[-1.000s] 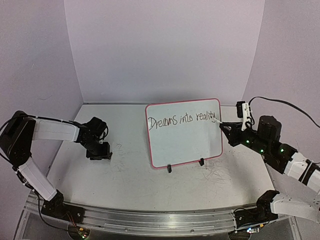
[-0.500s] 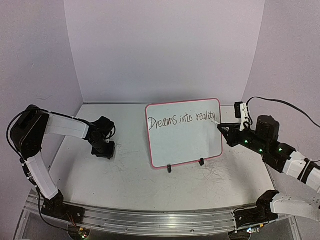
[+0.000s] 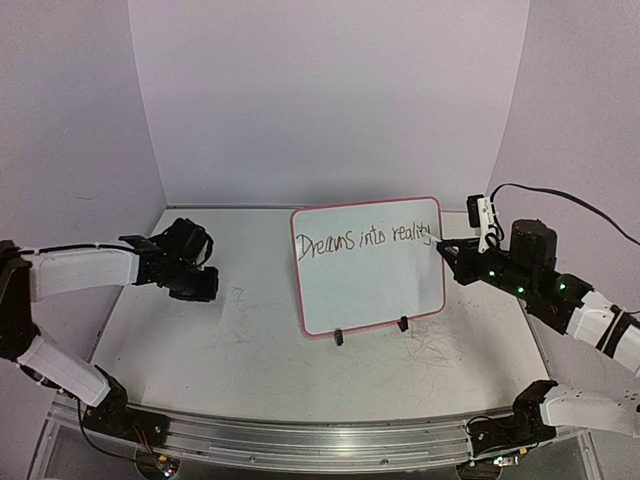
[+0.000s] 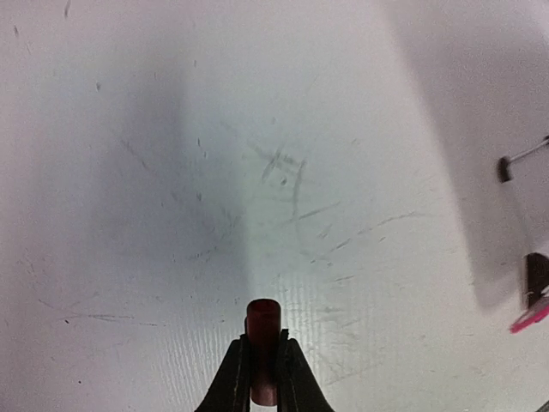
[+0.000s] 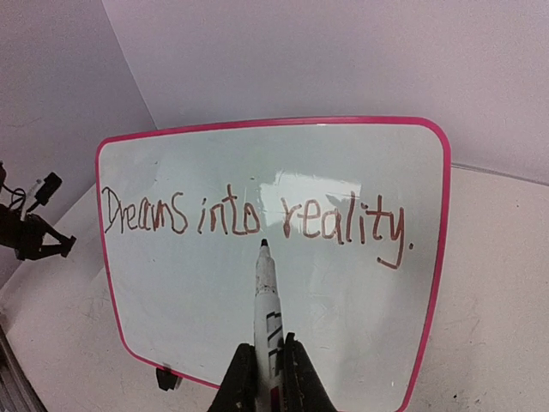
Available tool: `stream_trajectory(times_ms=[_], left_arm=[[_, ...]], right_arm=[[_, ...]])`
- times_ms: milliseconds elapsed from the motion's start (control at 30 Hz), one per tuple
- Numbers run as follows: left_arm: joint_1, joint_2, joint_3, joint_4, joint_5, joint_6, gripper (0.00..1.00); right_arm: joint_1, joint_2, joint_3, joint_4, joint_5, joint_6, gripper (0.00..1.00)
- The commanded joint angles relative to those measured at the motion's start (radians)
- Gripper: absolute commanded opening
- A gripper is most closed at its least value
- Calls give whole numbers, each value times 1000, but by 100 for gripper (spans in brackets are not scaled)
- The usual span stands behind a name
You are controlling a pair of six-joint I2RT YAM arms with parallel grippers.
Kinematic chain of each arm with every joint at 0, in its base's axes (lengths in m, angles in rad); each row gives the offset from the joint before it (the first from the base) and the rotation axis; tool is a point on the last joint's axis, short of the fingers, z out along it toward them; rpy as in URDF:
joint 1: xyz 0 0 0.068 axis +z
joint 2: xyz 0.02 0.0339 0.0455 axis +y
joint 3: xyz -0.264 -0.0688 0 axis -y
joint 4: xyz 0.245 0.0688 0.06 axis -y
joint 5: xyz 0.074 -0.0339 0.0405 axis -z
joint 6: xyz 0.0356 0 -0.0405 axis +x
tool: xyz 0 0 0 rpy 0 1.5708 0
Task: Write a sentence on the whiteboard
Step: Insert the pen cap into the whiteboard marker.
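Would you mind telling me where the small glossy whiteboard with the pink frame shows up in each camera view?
Top external: the small glossy pink-framed whiteboard stands upright at centre, slightly right.
Left wrist: only a pink sliver of its frame shows, at the right edge.
Right wrist: the whiteboard fills the middle of the picture.
Shared landmark: a black clip foot under the frame.
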Motion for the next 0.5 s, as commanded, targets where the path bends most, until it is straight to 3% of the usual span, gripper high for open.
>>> stream_trajectory(times_ms=[0, 100, 267, 467], left_arm=[[-6, -222, 86, 17, 25, 76, 2], [-41, -300, 169, 29, 87, 197, 1], [-192, -315, 274, 62, 141, 513, 0], [-307, -347, 199, 207, 189, 818, 0]], right_arm=[[-2, 6, 104, -37, -65, 19, 0], [-2, 47, 147, -61, -145, 36, 0], [-2, 121, 193, -66, -267, 85, 0], [54, 210, 247, -47, -375, 168, 0]])
